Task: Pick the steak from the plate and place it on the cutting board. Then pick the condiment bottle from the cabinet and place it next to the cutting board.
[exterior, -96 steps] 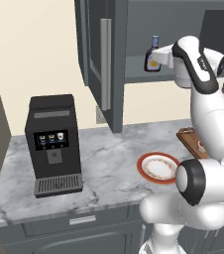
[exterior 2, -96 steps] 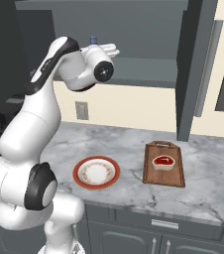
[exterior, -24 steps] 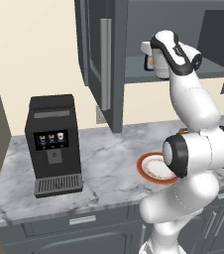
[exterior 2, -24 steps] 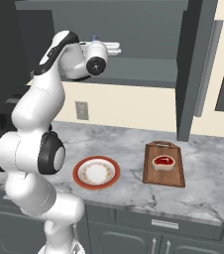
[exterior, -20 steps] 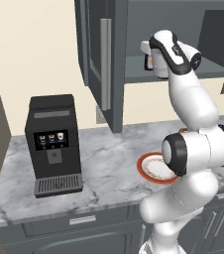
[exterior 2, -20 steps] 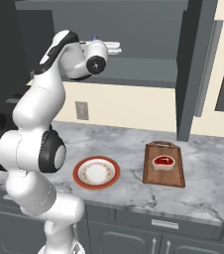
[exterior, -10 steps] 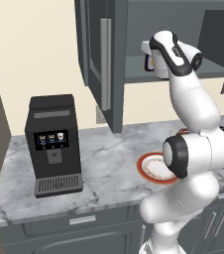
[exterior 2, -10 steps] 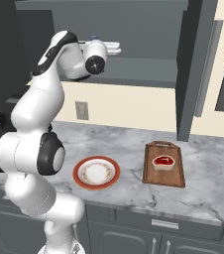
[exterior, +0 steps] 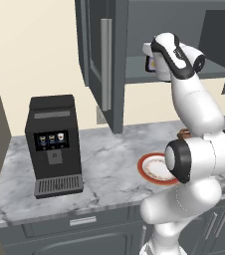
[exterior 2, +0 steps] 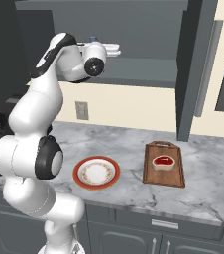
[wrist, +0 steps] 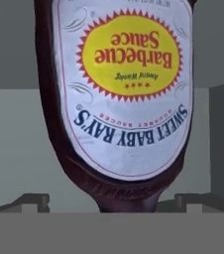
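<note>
Reaching up into the open cabinet (exterior: 149, 74), the arm has its gripper (wrist: 112, 201) level with the grey shelf, right at the sauce bottle (wrist: 121, 94). Seen along the hand, the bottle comes out upside down and very close: dark brown glass, a big pale label with a yellow-orange sunburst reading "Barbecue Sauce" and blue lettering curving beneath it. The two dark fingertips (wrist: 32, 201) stand far apart, one on either side of the bottle's body, so the hand is spread wide rather than clenched; I cannot tell whether the tips touch the glass. From the left side a sliver of the brown bottle with its pale label shows just behind the white wrist, standing on the shelf. From the right side a bluish cap pokes up above the hand.

Down on the marble counter (exterior 2: 134, 144), the wooden board (exterior 2: 164, 164) lies with its short handle toward the wall, and the steak (exterior 2: 163, 162) sits on it, red with a pale fat rim. The plate (exterior 2: 96, 172), red-orange at the rim and cream in the middle, is just left of the board. A black coffee machine (exterior: 54, 145) stands further along the counter.
</note>
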{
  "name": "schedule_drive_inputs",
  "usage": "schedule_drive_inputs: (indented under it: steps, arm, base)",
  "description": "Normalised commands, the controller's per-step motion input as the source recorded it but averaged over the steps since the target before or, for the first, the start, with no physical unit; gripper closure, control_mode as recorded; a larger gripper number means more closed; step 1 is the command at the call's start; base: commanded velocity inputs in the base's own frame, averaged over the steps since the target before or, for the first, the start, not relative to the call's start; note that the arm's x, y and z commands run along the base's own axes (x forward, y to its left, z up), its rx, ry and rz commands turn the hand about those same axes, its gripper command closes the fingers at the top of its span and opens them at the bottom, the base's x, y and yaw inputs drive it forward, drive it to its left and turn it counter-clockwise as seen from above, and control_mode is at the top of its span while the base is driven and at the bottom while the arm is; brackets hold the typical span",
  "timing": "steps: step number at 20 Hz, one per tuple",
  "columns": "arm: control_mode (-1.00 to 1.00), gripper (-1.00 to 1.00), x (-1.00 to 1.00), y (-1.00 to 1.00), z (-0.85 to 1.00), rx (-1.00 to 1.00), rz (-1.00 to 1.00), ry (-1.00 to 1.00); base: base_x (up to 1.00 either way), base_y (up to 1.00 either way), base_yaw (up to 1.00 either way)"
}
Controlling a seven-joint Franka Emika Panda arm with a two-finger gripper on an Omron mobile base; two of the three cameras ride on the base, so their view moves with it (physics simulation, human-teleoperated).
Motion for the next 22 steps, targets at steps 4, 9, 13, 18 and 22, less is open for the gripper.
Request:
schedule_drive_inputs:
  steps: [4, 9, 13, 18, 22]
  arm:
    - [-1.0, 1.0, 0.02, 0.0, -0.01, 0.0, 0.0, 0.11]
    - [-1.0, 1.0, 0.02, 0.0, 0.0, 0.0, 0.0, 0.11]
    - [-1.0, 1.0, 0.1, 0.0, 0.0, 0.04, 0.0, 0.06]
    - [-1.0, 1.0, 0.0, 0.0, 0.01, 0.03, 0.0, 0.01]
    - [-1.0, 1.0, -0.09, 0.0, 0.0, 0.03, 0.0, 0.0]
  base:
    - [0.0, 0.0, 0.0]
    - [0.0, 0.0, 0.0]
    - [0.0, 0.0, 0.0]
    - [0.0, 0.0, 0.0]
    - [0.0, 0.0, 0.0]
